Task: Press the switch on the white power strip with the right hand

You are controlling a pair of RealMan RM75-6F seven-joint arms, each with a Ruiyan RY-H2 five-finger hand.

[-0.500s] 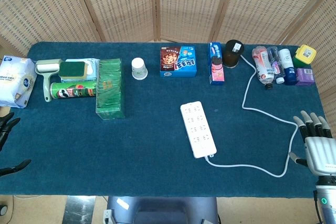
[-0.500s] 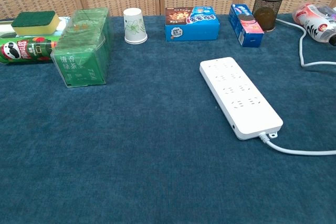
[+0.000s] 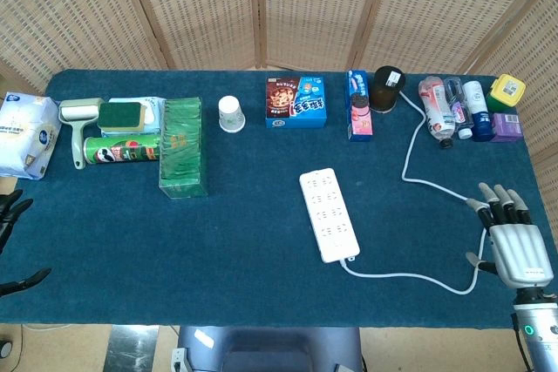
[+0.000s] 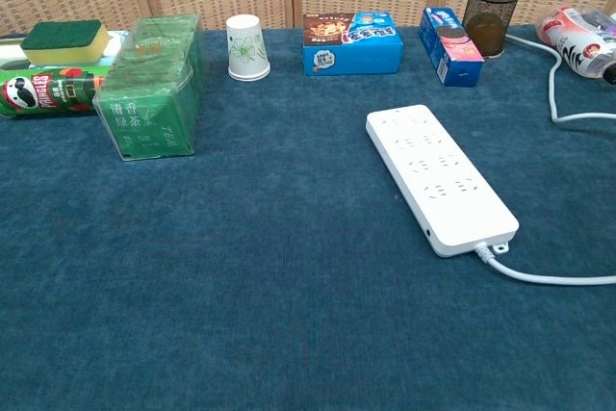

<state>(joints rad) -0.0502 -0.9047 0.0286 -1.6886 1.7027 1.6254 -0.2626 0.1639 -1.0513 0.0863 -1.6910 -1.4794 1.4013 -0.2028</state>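
The white power strip (image 3: 329, 214) (image 4: 439, 177) lies flat in the middle of the blue table, its cable (image 3: 410, 277) leaving the near end and looping right. No raised switch stands out on it from either view. My right hand (image 3: 510, 237) hovers open over the table's right front corner, fingers spread, well to the right of the strip and just past the cable loop. It does not show in the chest view. My left hand (image 3: 12, 243) is at the far left edge, only dark fingertips visible, holding nothing.
Along the back stand a green tea box (image 3: 183, 147), a Pringles can (image 3: 122, 149), a sponge (image 3: 121, 115), a paper cup (image 3: 230, 114), a blue snack box (image 3: 296, 102), a dark mesh holder (image 3: 387, 88) and bottles (image 3: 453, 109) at the back right.
My right hand has shifted slightly left and forward, toward the cable loop. Nothing else has moved.
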